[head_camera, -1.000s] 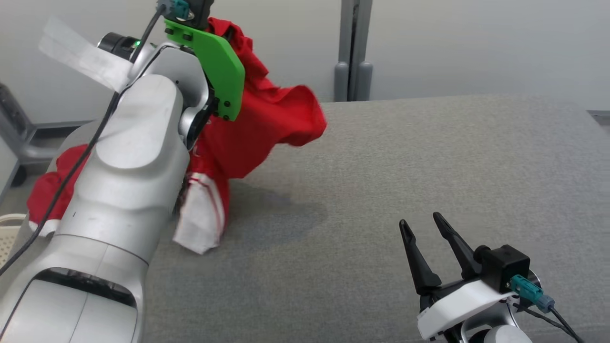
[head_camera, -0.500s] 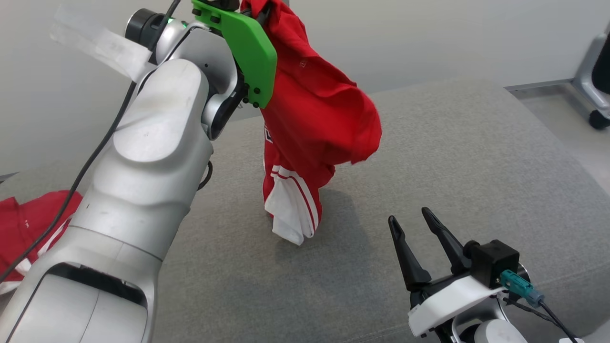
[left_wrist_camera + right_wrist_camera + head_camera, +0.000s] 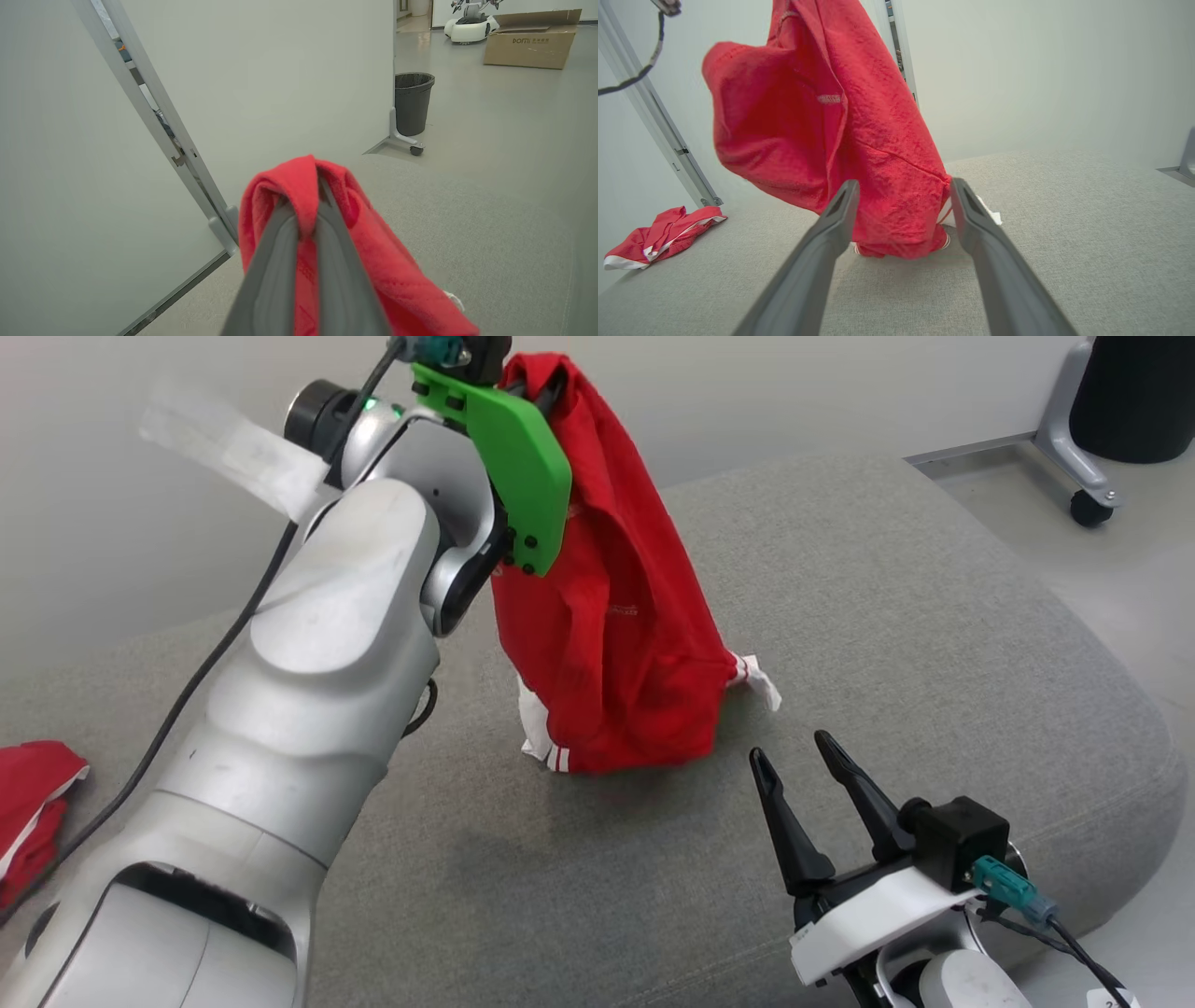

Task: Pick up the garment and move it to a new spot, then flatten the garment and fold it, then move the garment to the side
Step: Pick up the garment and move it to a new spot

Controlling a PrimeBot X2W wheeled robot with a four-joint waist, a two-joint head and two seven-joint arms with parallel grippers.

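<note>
Second red garment point(image 3: 33, 803): crumpled at the lower left edge of the head view, lying on the worktop point(image 3: 887, 597), well apart from the hanging one.
Left arm point(image 3: 308, 663): silver, reaching from the lower left to the upper centre of the head view, with a green plate point(image 3: 523, 467) at the wrist.
Left gripper point(image 3: 306, 205): fingers together, clamped on a fold of red cloth at the garment's top.
Garment point(image 3: 616, 644): red with white striped trim, hanging from the left gripper at centre frame; the lower end rests on the grey worktop.
Right gripper point(image 3: 789, 747): lower right of the head view, fingers apart and empty, tips pointing toward the garment's base, near it but not touching.
</note>
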